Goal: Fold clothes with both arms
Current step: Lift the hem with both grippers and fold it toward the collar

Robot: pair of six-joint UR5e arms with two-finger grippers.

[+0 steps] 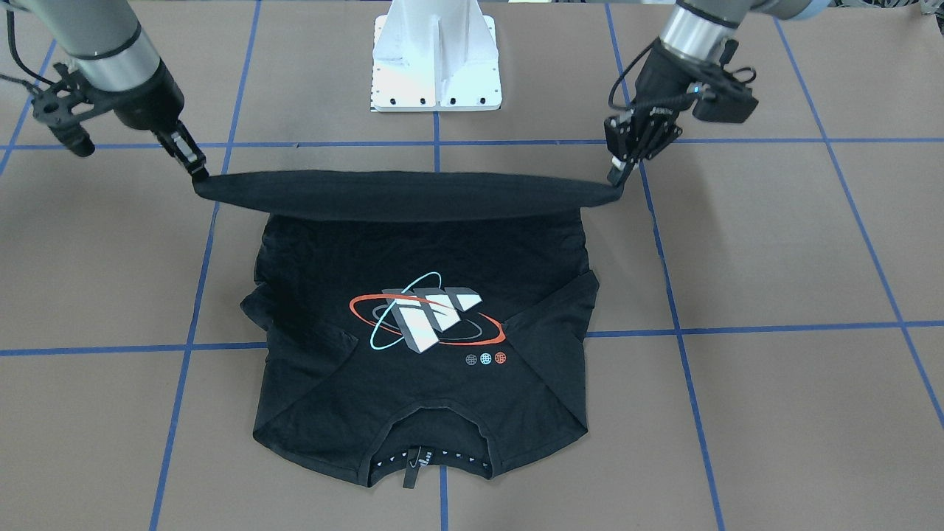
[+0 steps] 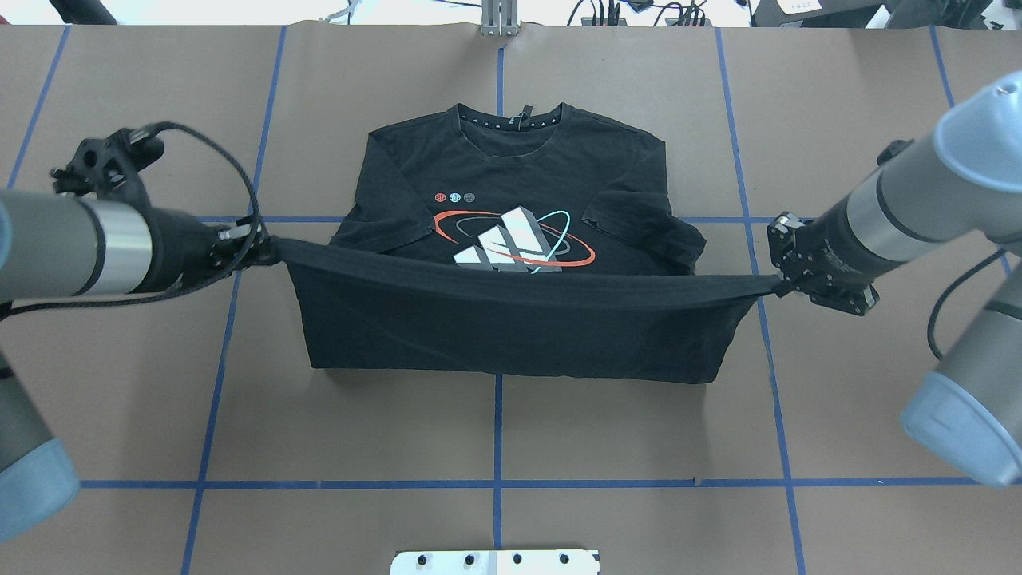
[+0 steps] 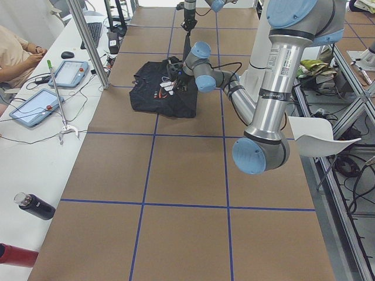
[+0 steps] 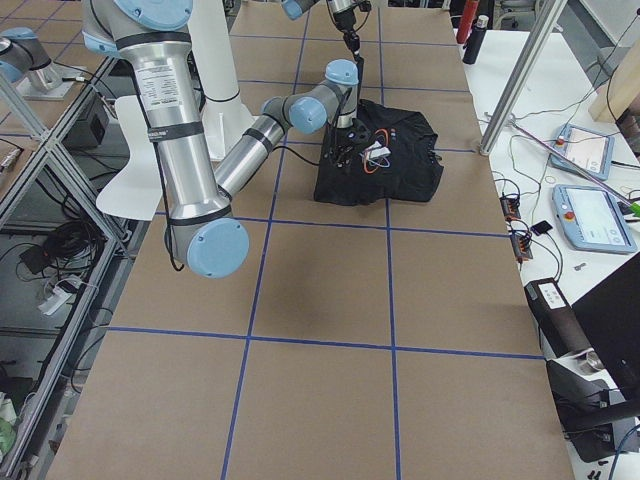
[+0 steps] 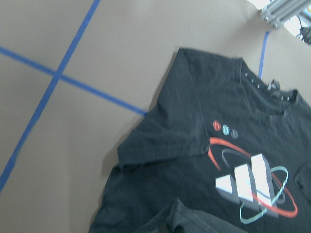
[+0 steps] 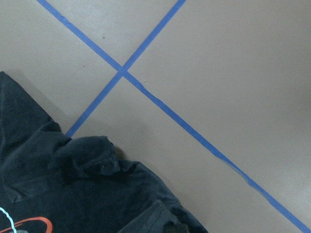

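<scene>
The black T-shirt (image 1: 413,391) lies logo up on the brown table, collar (image 2: 511,120) at the far side from the robot. Its bottom hem (image 1: 405,193) is lifted off the table and pulled taut between both grippers, hanging over the lower body of the shirt (image 2: 511,327). My left gripper (image 2: 267,246) is shut on the hem's left corner, and shows on the right in the front-facing view (image 1: 618,175). My right gripper (image 2: 776,283) is shut on the other corner (image 1: 198,171). The orbit logo (image 2: 515,243) sits just beyond the raised hem. Both sleeves are folded inward.
The white pedestal base (image 1: 436,59) stands behind the shirt on the robot's side. Blue tape lines (image 1: 678,332) cross the brown table. Along the far edge a white desk holds tablets (image 3: 35,105), a bottle (image 3: 35,206) and a metal post (image 3: 88,41); a person's arm (image 3: 17,52) rests there.
</scene>
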